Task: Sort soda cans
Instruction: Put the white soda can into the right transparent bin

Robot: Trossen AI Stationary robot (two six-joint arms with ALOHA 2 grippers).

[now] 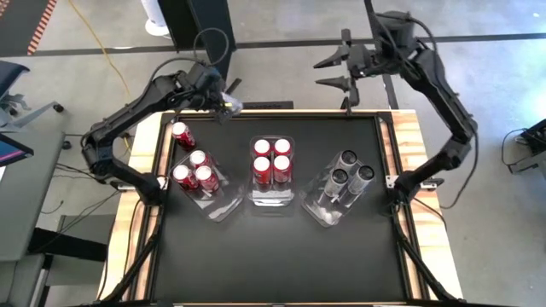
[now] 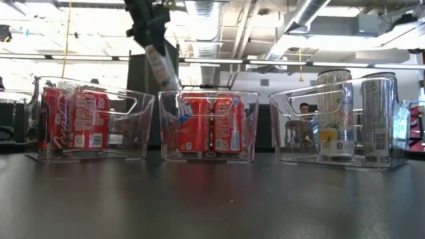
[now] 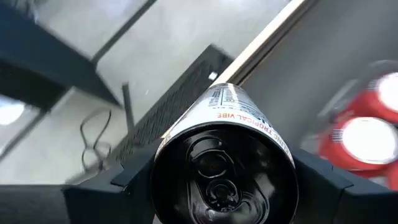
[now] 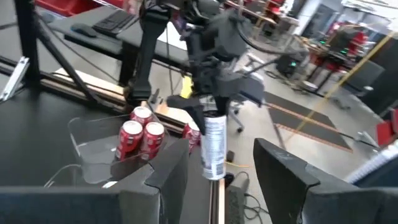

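A silver soda can (image 3: 224, 155) hangs in the air above the table's far left corner, with my left gripper (image 1: 223, 104) shut on it. The can also shows in the low view (image 2: 164, 70), slanting. My right gripper (image 1: 331, 73) stands open and holds nothing, high beyond the table's far edge. Three clear bins stand in a row. The left bin (image 1: 223, 205) holds three red cans (image 1: 195, 170), the middle bin (image 1: 271, 198) holds several red cans (image 1: 273, 160), and the right bin (image 1: 328, 211) holds three silver cans (image 1: 348, 177). One more red can (image 1: 182, 135) sits on the mat beyond the left bin. My left gripper pinches the silver can between its two fingers (image 3: 127, 183), on opposite sides of the wall close to its top end (image 3: 186, 127). The fingers slant down and run along the can. The can is lifted clear, its bottom end (image 4: 213, 174) hanging below the gripper.
A black mat (image 1: 273, 256) covers the table, with free room on its near half. A wooden rim (image 1: 418, 145) borders the table. Beyond the far edge are the floor, cables and a dark stand (image 1: 205, 26).
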